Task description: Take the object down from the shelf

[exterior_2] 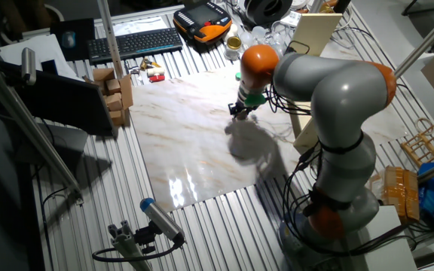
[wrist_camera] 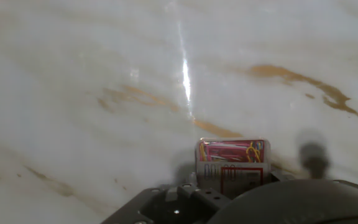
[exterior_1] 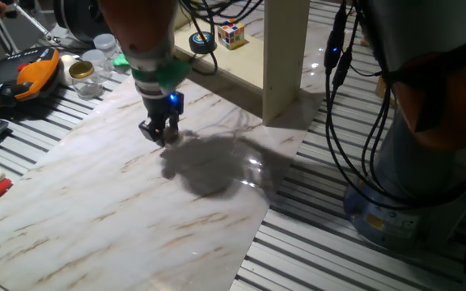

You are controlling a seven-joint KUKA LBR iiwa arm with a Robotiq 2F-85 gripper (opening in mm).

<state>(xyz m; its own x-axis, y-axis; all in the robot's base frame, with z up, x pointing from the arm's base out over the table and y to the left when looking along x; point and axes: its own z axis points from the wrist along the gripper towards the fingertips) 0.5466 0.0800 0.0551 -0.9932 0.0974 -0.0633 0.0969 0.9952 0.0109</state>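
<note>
A small clear box of coloured paper clips (wrist_camera: 232,162) is clamped in the gripper (exterior_1: 159,133), low over the marble worktop (exterior_1: 120,210) near its far edge. Rightward, the beige shelf (exterior_1: 285,56) carries a Rubik's cube (exterior_1: 231,34).

A grey, rounded robot arm (exterior_2: 330,98) with glossy orange joint bands — one orange cap near the wrist — ends in a green collar (exterior_1: 162,74) above a small black two-finger gripper (exterior_1: 159,132) lit by a blue lamp. Black cables (exterior_1: 354,97) hang beside the grey base.
</note>
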